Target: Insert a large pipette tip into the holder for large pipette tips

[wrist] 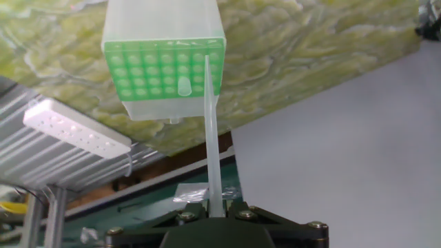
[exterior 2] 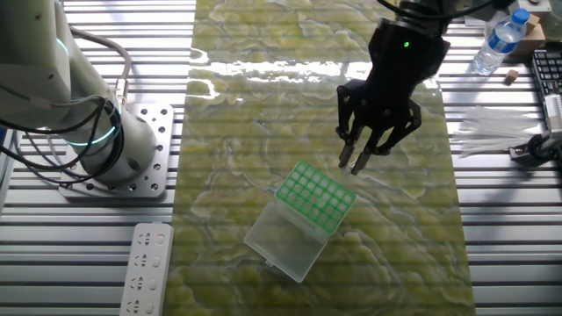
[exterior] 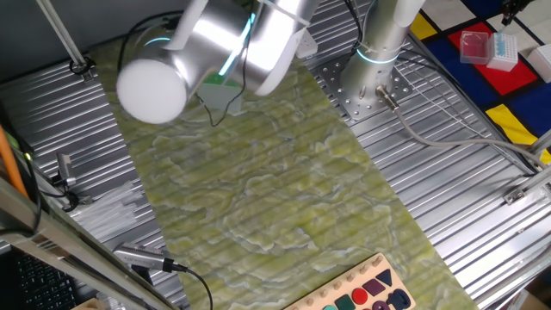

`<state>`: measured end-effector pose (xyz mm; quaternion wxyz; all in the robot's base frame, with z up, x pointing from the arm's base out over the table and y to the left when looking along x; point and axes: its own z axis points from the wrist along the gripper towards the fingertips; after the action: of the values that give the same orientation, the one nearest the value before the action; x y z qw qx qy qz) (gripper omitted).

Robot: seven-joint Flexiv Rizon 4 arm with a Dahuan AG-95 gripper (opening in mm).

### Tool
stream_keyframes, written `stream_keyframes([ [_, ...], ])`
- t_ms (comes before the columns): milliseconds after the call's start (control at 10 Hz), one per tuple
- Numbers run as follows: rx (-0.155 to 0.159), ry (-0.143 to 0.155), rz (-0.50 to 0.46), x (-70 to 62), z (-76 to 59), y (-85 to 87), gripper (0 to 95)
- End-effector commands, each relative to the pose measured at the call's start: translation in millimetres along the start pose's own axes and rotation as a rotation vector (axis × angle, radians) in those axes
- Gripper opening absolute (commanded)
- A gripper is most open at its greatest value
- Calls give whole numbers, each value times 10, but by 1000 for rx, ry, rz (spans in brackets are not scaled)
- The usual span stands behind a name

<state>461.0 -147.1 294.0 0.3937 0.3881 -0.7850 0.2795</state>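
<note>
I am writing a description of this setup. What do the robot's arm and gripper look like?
The arm is silvery metal with rounded white joint caps and glowing teal rings at its joints. Black cables run along it. The gripper is black, with thin linked fingers and a small green light on its body.

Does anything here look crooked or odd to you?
Only small things. The green-topped holder lies slantwise on the mat, its clear lid flipped open beside it. In the hand view, one tip already stands alone in its grid. The gripper holds a long clear tip. Nothing looks spilled or broken.
</note>
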Motion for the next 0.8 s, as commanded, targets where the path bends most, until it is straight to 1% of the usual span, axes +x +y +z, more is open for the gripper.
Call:
stream_keyframes([
  [100,-16,-10,68,-214,411,39,0],
  [400,-21,0,68,-252,445,51,0],
  [600,-25,23,23,-279,478,56,0],
  [800,-18,45,30,-285,517,79,0],
])
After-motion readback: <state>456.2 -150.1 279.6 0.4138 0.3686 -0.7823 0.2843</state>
